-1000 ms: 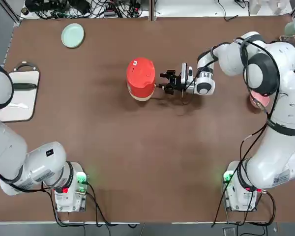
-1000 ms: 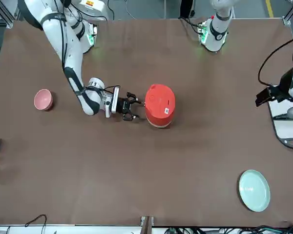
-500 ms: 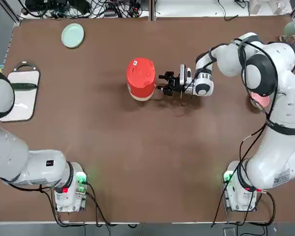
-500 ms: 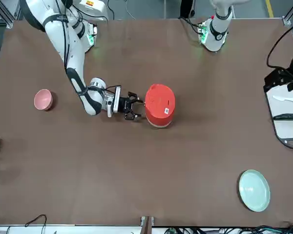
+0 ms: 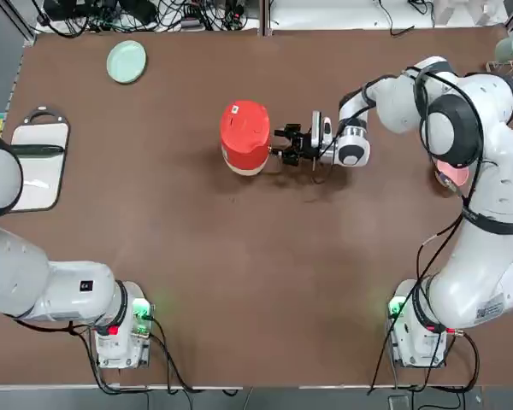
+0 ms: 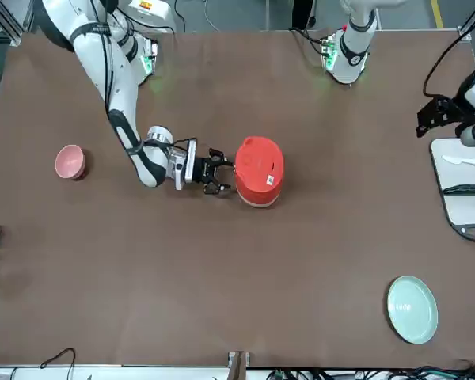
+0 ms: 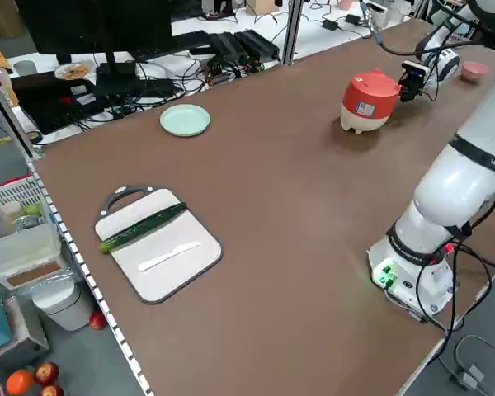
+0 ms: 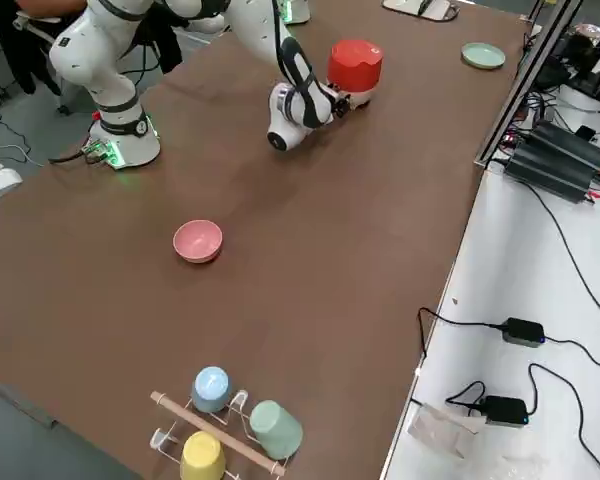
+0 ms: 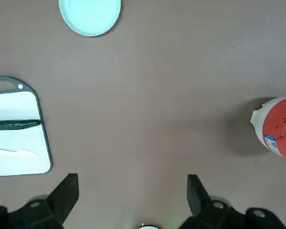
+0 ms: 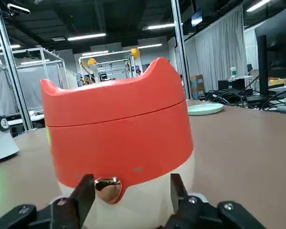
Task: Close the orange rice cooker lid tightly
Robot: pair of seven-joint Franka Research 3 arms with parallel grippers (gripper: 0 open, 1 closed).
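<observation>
The orange rice cooker [image 5: 244, 137] stands mid-table with its domed lid [image 5: 245, 124] down on the body; a small white label shows on top. My right gripper [image 5: 281, 145] lies low at the cooker's right side, open. In the right wrist view its fingers [image 10: 83, 193] flank a small shiny knob [image 10: 107, 187] at the seam of orange body and cream base. The left gripper [image 6: 437, 119] hovers high by the table's left edge, open [image 9: 132, 191], far from the cooker [image 9: 279, 133].
A pale green plate [image 5: 126, 61] sits at the far left corner. A white cutting board [image 5: 34, 162] with a cucumber and a knife lies at the left edge. The pink bowl [image 6: 70, 161] rests on the right side, and a cup rack [image 8: 225, 420] beyond it.
My right gripper has crept a little closer to the cooker's side. The left arm has risen and shifted a little. The cooker has stayed put.
</observation>
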